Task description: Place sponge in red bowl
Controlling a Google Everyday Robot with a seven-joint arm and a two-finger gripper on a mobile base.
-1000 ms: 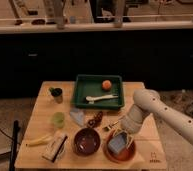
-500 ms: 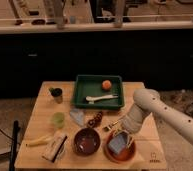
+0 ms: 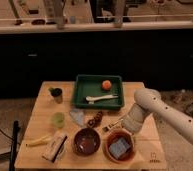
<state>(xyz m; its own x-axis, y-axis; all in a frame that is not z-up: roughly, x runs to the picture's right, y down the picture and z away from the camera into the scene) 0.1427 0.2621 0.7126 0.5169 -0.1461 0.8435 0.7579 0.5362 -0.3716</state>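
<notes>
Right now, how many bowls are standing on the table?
2. A dark brown bowl sits near the front edge; the red bowl stands right of it, holding the sponge. The gripper is above it, hidden behind the arm.

One tabletop [image 3: 42,114] carries two bowls: a red bowl [image 3: 109,139] holding one sponge [image 3: 120,148], and a dark bowl [image 3: 87,140]. There is one green tray [image 3: 80,90] with one orange [image 3: 106,84], one light green cup [image 3: 58,119], and one banana [image 3: 38,142]. One claw [image 3: 126,128] hangs above the red bowl.
</notes>
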